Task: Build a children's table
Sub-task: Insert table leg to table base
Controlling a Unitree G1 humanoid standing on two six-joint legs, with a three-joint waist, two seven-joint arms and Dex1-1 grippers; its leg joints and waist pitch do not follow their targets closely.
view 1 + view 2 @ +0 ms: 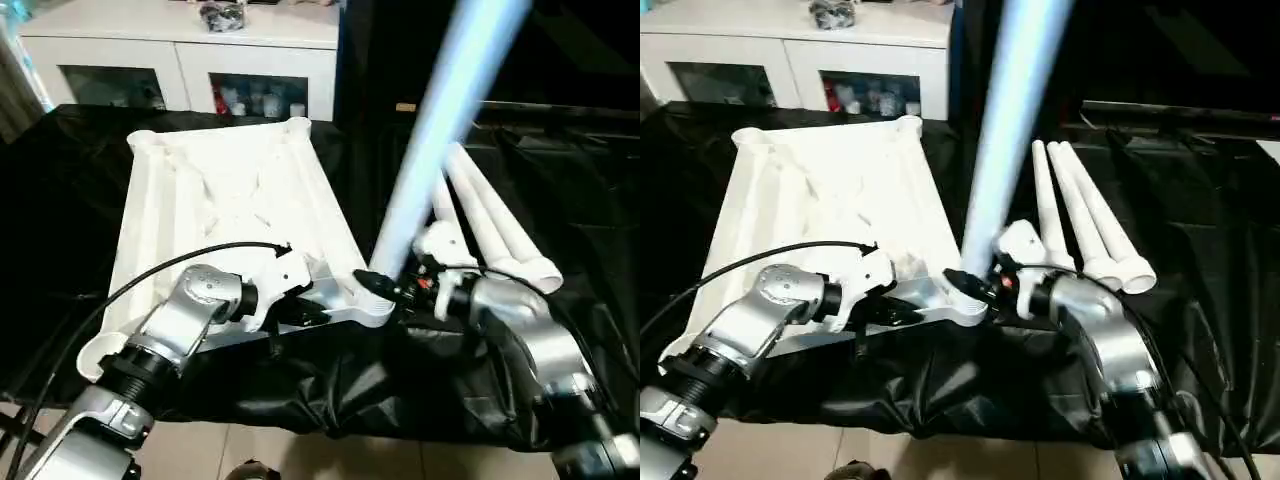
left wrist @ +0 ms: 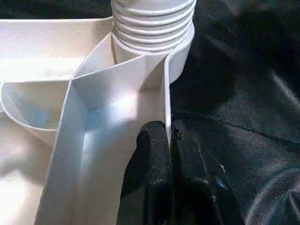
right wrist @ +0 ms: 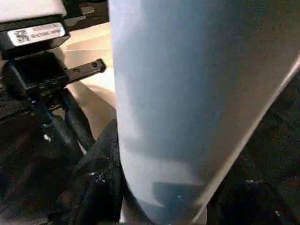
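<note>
The children's table top [image 1: 230,190] lies upside down on the black-covered work table, all white, with ribs showing. One white leg [image 1: 440,120] stands tilted in the near right corner socket [image 1: 368,305]; its threaded end [image 2: 152,23] sits in that socket. My right gripper [image 1: 385,285] is shut on the base of this leg [image 3: 187,93], one black finger [image 3: 93,192] beside it. My left gripper [image 2: 169,136] is shut on the thin rim wall of the top, just short of that corner. Three more legs [image 1: 490,225] lie side by side to the right.
A white cabinet [image 1: 180,40] with glass doors stands behind the work table. The black cloth [image 1: 330,390] hangs over the front edge, with tiled floor [image 1: 300,450] below. A black cable [image 1: 150,275] loops over my left forearm.
</note>
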